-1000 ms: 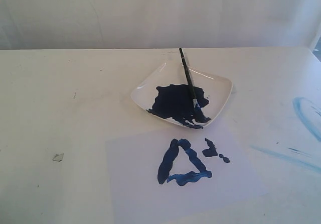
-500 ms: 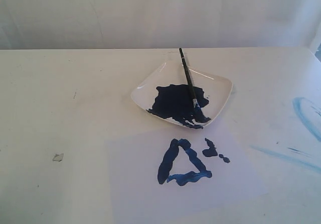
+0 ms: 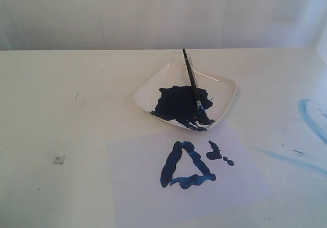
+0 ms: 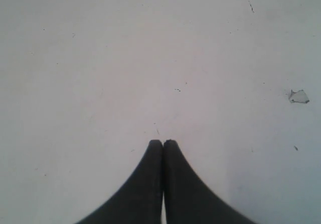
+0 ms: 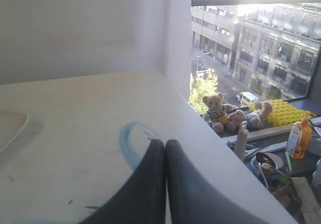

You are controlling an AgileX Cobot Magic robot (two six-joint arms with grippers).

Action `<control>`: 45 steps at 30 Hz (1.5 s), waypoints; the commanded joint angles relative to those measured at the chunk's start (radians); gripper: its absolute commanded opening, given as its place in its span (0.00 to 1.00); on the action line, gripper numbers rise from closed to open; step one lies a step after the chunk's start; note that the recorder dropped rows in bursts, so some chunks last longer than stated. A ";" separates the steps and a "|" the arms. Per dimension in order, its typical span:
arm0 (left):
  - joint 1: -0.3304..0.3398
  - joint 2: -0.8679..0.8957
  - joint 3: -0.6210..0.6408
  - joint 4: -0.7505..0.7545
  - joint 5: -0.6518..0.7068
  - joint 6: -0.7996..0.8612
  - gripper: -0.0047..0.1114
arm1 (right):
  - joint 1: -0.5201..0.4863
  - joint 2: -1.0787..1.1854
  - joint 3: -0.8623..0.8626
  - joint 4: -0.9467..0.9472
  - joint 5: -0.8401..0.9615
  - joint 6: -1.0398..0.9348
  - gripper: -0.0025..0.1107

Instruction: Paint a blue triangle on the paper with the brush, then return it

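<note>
On the near side of the counter (image 3: pixel 61 100) lies the paper (image 3: pixel 138 197), a pale sheet barely darker than the surface under it, and about in its middle sits the blue triangle (image 3: pixel 171 164) – a rough outline of thick, uneven dark strokes with its point toward the far side. A few small dark blobs (image 3: pixel 214 151) lie on the sheet just to the right of the triangle, apart from it. Just beyond the paper's far edge stands a white square dish (image 3: pixel 227 87) with a pool of dark blue paint (image 3: pixel 176 104). The brush (image 3: pixel 191 82) rests in this dish, bristles down in the paint at its near right, black handle slanting up over the far rim and past it. Pale blue smears (image 3: pixel 311 116) mark the counter well off to the right, and a small scrap (image 3: pixel 59 160) lies on the bare counter to the left. The left gripper (image 4: pixel 163 142) hangs over plain counter near that scrap, its fingers pressed together with no gap. The right gripper (image 5: pixel 165 142) has its fingers likewise closed tip to tip – beyond them a curved blue smear on the counter, and further off a window ledge with teddy bears (image 5: pixel 216 112)
</note>
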 commanded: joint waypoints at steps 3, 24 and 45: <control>-0.008 -0.004 0.004 -0.002 -0.004 -0.009 0.04 | 0.112 -0.074 0.004 -0.001 0.059 -0.014 0.02; -0.008 -0.004 0.004 -0.002 -0.002 -0.009 0.04 | 0.137 -0.172 0.004 0.138 0.254 -0.005 0.02; -0.008 -0.004 0.004 -0.002 -0.002 -0.009 0.04 | 0.137 -0.172 0.004 0.255 0.327 -0.173 0.02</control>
